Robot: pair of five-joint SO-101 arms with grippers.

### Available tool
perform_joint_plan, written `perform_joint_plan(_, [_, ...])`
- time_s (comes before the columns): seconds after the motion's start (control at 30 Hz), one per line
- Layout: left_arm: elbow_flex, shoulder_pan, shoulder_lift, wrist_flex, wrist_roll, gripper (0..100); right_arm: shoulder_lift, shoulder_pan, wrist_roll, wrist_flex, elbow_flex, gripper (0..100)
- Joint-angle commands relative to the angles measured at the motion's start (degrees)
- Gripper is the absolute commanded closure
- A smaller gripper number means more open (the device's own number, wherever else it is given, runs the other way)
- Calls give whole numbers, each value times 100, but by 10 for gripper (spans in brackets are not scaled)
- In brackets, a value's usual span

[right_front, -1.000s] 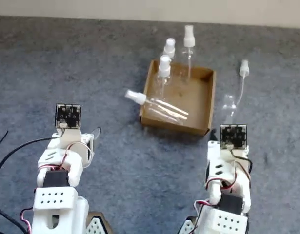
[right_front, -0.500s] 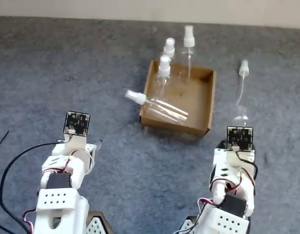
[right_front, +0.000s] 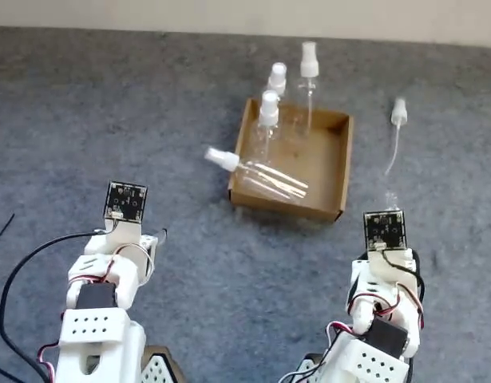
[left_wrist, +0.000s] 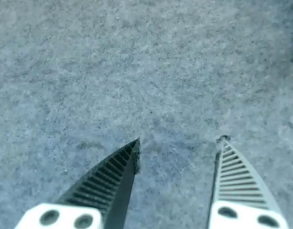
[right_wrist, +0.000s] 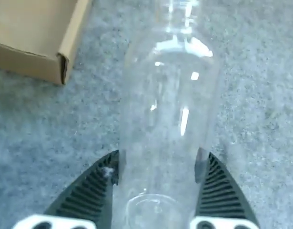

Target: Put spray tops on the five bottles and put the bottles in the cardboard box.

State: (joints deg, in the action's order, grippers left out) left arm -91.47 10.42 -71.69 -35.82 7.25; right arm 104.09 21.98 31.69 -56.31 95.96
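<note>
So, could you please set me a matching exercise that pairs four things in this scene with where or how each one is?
Things:
1. loose spray top
2. capped bottle lying down
3. uncapped bottle
4. left gripper

Places or states:
A. between the fingers of the right gripper
B. on the carpet, to the right of the cardboard box
C. open above bare carpet
D. in the box, cap poking out over its left wall

Pairs: 1-B, 2-D, 3-A, 4-C.

The surface [left_wrist: 136,71] is grey, fuzzy, matt cloth. The cardboard box [right_wrist: 36,28] is dull brown paperboard; the bottle [right_wrist: 167,109] is clear, glossy, smooth plastic.
</note>
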Motion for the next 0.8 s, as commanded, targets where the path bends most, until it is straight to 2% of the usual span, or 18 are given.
perform_joint_plan(0.0, [57,57,-13,149,53,772,75,110,53,13,954,852])
perform_joint_plan(0.17, [48,57,-13,149,53,772,57,435,35,251,954,853])
perform_joint_plan(0.33, [22,57,-13,149,53,772,75,391,220,-92,954,849])
perform_joint_plan(0.4, [22,57,-13,149,53,772,75,31,431,-101,954,849])
perform_joint_plan(0.5, [22,57,-13,149,53,772,31,-796,255,-198,787,849])
perform_joint_plan(0.6, [13,66,-13,141,53,772,22,-1437,97,-963,505,849])
perform_joint_plan(0.67, [13,66,-13,141,53,772,48,-1596,79,-1279,268,849])
perform_joint_plan(0.77, [13,66,-13,141,53,772,22,-1367,105,-1218,92,849])
